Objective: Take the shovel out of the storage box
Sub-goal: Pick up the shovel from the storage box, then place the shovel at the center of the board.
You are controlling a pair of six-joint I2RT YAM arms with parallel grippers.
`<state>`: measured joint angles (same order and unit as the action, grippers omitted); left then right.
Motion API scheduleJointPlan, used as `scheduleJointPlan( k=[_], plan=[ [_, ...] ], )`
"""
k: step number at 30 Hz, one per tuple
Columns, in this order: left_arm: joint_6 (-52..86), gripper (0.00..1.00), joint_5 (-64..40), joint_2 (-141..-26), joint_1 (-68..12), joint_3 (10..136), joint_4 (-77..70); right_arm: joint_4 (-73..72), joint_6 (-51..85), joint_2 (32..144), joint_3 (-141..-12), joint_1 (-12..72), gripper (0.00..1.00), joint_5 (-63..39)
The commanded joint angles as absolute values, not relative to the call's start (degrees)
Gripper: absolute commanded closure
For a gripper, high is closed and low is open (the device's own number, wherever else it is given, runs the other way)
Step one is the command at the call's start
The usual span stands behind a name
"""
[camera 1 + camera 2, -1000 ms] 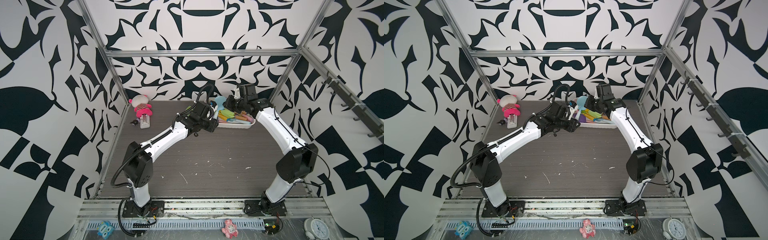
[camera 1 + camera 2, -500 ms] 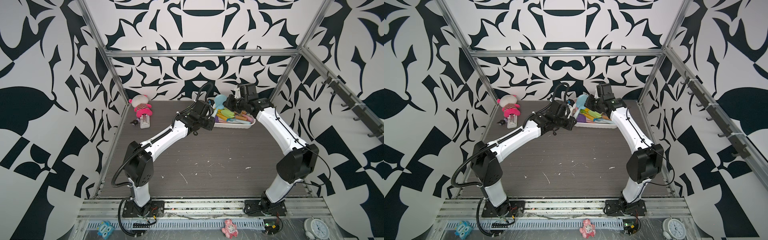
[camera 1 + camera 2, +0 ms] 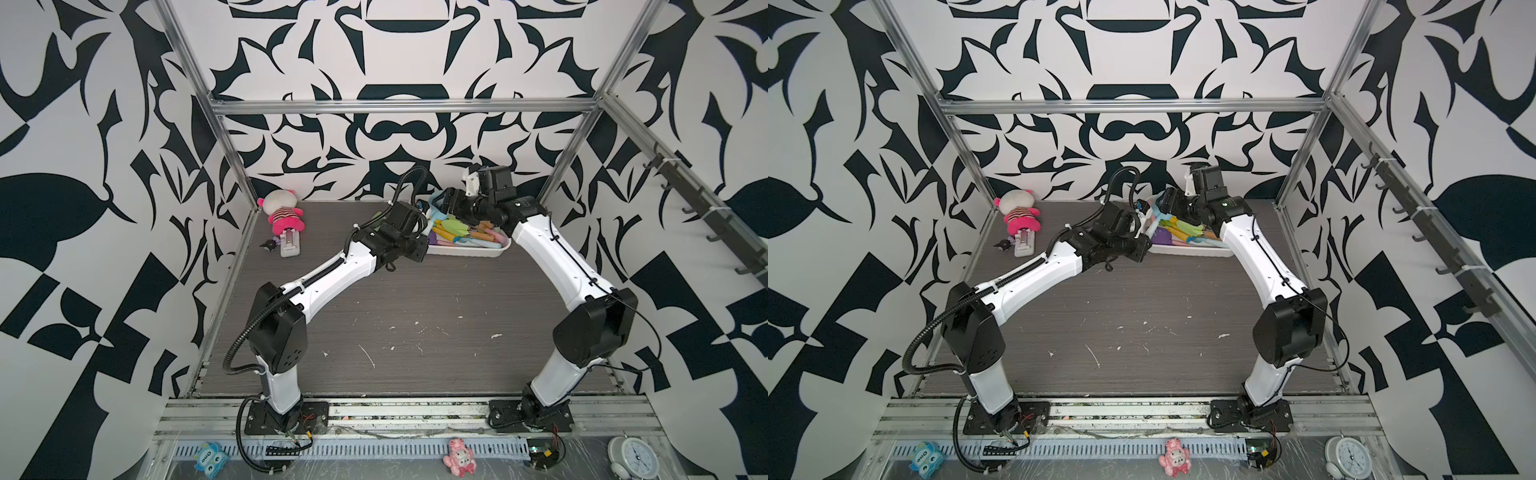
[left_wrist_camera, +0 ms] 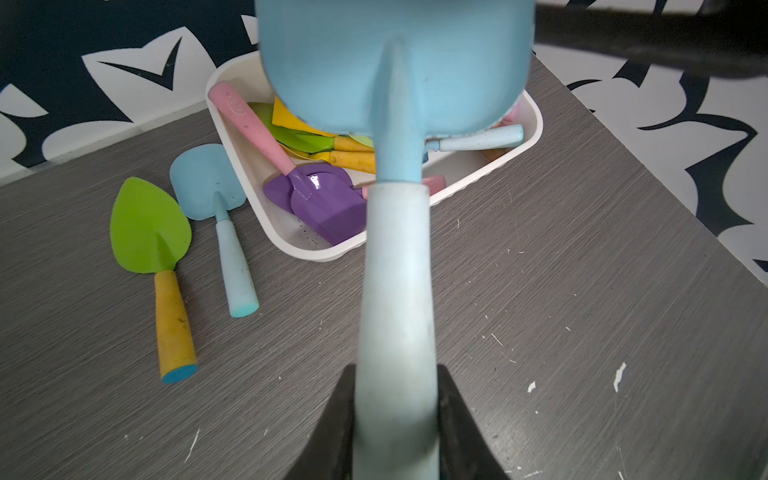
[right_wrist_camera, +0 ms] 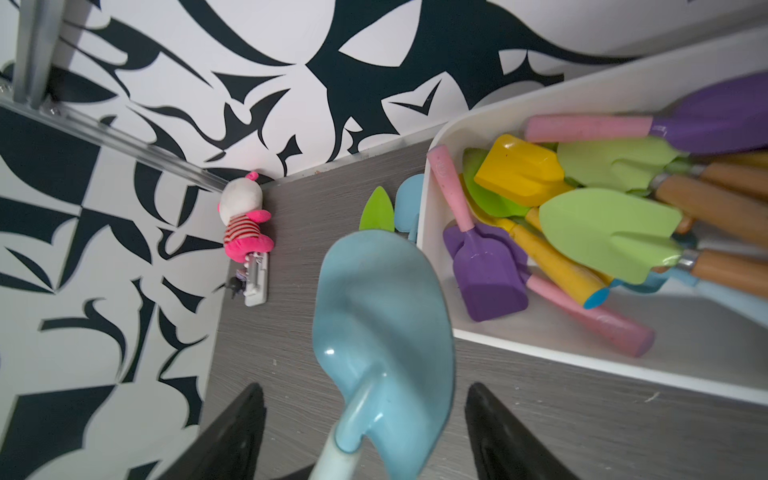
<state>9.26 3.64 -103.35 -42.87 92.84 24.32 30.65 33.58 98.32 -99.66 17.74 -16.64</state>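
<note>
While left gripper (image 4: 395,376) clamps shovel (image 4: 395,79) by handle, right gripper (image 5: 363,392) gapes wide — storage box (image 4: 253,174) nearby.

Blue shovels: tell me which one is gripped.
The blue shovel clamped by its handle in the left gripper, lifted near the storage box; the blue one on the table lies loose.
</note>
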Motion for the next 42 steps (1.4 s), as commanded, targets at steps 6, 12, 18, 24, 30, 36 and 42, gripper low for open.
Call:
scheduleJointPlan(
  k=[6,12,18,24,30,36,42],
  plan=[
    [11.6,1.0,4.4,-100.7,-39.3,90.7,23.2,28.5,29.9,90.9,-98.0,17.5,0.01,-14.6],
    [14.4,1.0,4.0,-101.3,-35.1,90.2,24.4,29.1,29.3,89.1,-96.7,16.7,0.01,-14.6],
    [16.3,1.0,3.1,-103.1,-30.2,90.9,26.2,30.9,29.2,88.8,-96.5,16.3,0.01,-15.5],
    [17.1,1.0,2.8,-106.3,-25.9,93.8,28.9,31.5,29.1,89.0,-96.0,16.0,0.01,-15.6],
    [16.8,1.0,1.6,-110.3,-22.7,95.8,29.6,32.6,28.9,89.9,-95.7,15.3,0.02,-15.8],
    [15.6,1.0,1.0,-115.6,-20.3,98.6,31.0,34.7,28.4,91.7,-94.8,13.6,0.03,-16.1],
    [14.4,0.99,1.0,-120.6,-18.4,101.3,31.5,35.1,28.3,93.8,-93.4,12.1,0.06,-18.3]
  ],
)
